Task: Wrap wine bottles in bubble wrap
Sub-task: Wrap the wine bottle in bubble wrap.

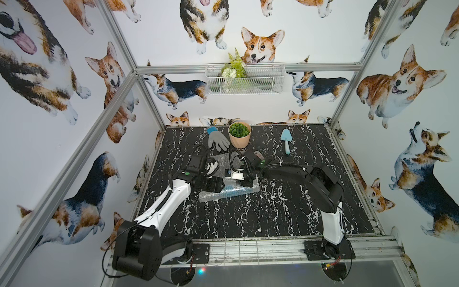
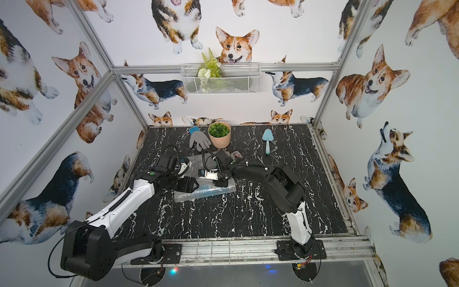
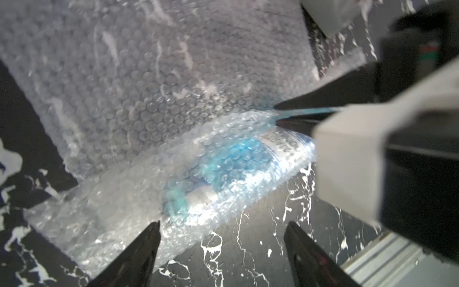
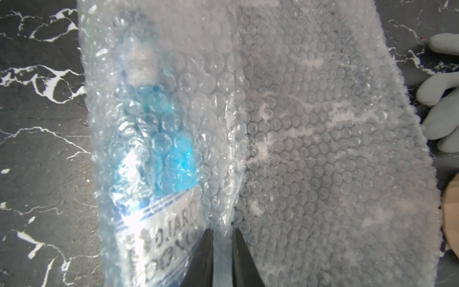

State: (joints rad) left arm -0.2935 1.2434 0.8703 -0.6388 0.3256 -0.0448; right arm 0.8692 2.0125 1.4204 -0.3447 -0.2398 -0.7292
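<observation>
Clearly mid-roll: the wine bottle (image 4: 159,149) lies sideways under one fold of bubble wrap (image 4: 323,124) at the centre of the table (image 1: 273,211); right gripper (image 4: 222,233) pinches that fold; left gripper (image 3: 223,223) hovers spread, empty; next, probably, roll toward twelve o'clock, where glove (image 1: 218,140) and pot (image 1: 239,136) crowd the sheet's edge.

Black, white-veined marble-pattern tabletop (image 1: 248,218). Lying on it: squarish clear whitish bubble wrap (image 1: 211,196), centre, near edge folded over; grey glove with blue cuff (image 1: 218,141), far side, just beside peach pot of green plant (image 1: 239,140); light-blue trowel (image 1: 286,140), far right, apart.
</observation>
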